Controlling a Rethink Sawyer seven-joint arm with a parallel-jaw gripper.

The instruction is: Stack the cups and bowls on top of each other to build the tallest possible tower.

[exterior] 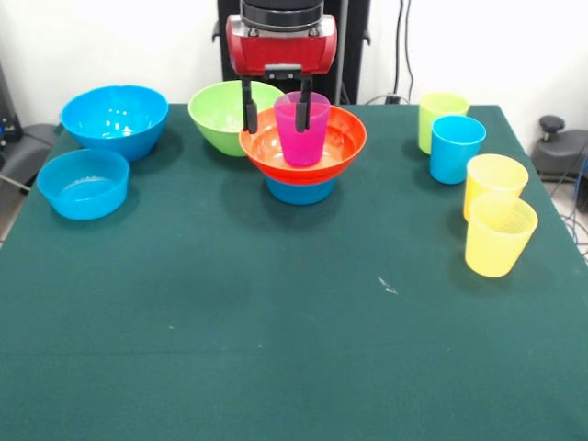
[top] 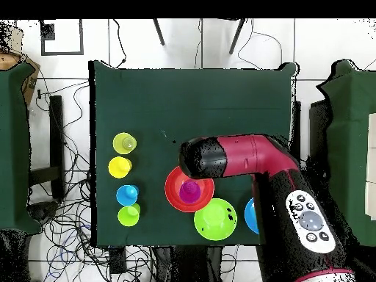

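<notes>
The tower stands at the back middle of the table: a small blue bowl [exterior: 301, 191], the wide orange bowl [exterior: 323, 147] on it, and the purple cup [exterior: 303, 133] upright inside the orange bowl. From above, the purple cup [top: 190, 192] sits in the orange bowl [top: 175, 191]. My gripper [exterior: 276, 114] hangs open at the cup's rim height. One finger is left of the cup over the bowl's edge. The other overlaps the cup's middle. Nothing is held.
A lime green bowl [exterior: 220, 115] sits just behind the tower. A large blue bowl [exterior: 115, 118] and a smaller blue bowl [exterior: 84, 182] are at the left. At the right stand a green cup [exterior: 439, 115], a blue cup [exterior: 457, 147] and two yellow cups [exterior: 494, 182] [exterior: 499, 234].
</notes>
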